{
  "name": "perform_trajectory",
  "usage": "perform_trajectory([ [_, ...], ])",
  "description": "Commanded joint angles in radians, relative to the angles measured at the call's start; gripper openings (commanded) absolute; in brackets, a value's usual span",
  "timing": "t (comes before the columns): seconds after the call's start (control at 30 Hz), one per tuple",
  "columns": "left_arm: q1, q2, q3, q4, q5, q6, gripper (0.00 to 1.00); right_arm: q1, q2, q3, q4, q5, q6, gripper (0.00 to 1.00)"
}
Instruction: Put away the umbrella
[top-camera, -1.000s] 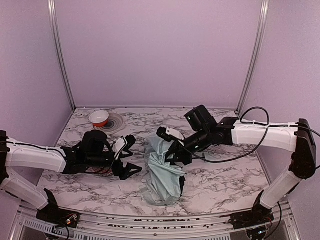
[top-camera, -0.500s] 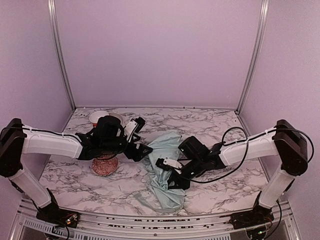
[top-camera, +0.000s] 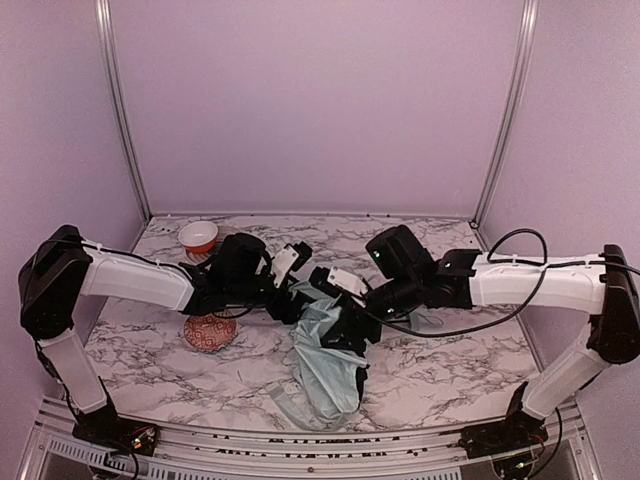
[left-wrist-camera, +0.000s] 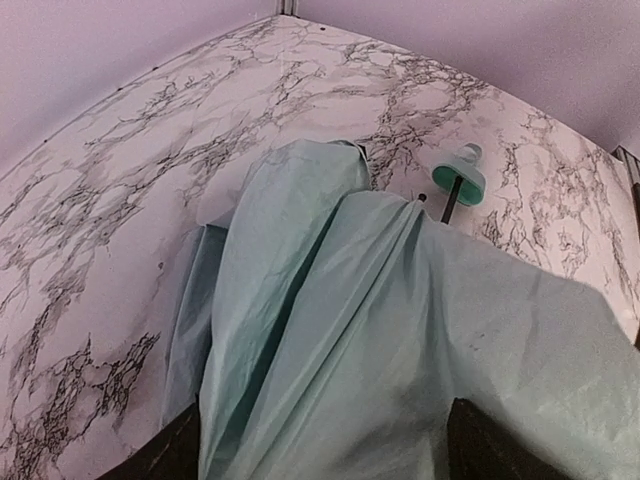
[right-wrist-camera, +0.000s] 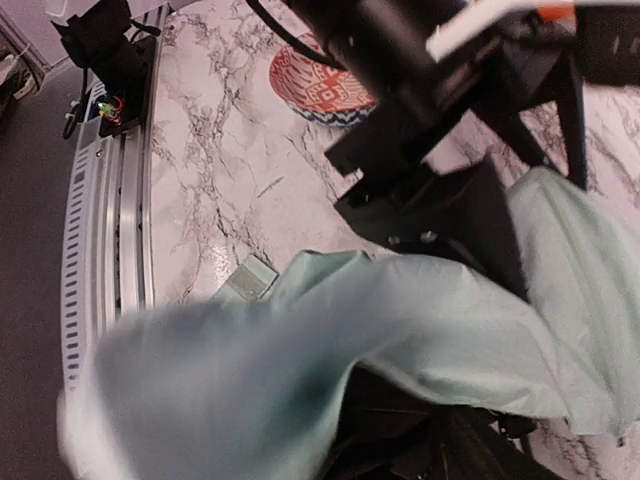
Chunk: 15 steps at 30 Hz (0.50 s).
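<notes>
Nearest the bases, the umbrella (top-camera: 325, 365) lies mid-surface as a loose mint bundle, its tail trailing toward the front edge of the marble surface (top-camera: 450, 360). It looks narrower and more gathered than a second ago. Just behind that, the right gripper (top-camera: 345, 325) sits on the fabric. It was clamped a moment back, but cloth smears across its own camera, so I cannot tell how its jaws stand now. The left gripper (left-wrist-camera: 332, 448) has swung in from the left, and its jaws are spread wide either side of the canopy, holding nothing. Its move uncovers a patterned bowl (top-camera: 210, 332). Beyond the folds lie the thin shaft (left-wrist-camera: 447, 203) and the small handle (left-wrist-camera: 459, 177) (resting on the marble), and farthest back a red-and-white bowl (top-camera: 199, 237). The canopy is still unwrapped, so this is likely a regrip partway through the folding.
</notes>
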Motion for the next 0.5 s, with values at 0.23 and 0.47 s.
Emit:
perform_trajectory([
  [0.23, -0.064, -0.014, -0.026, -0.007, -0.066, 0.152, 0.79, -0.189, -0.045, 0.378, -0.342, -0.106, -0.162, 0.83],
  [0.47, -0.066, -0.073, -0.037, -0.007, -0.159, 0.146, 0.83, -0.236, 0.027, 0.428, -0.345, -0.165, -0.172, 0.73],
])
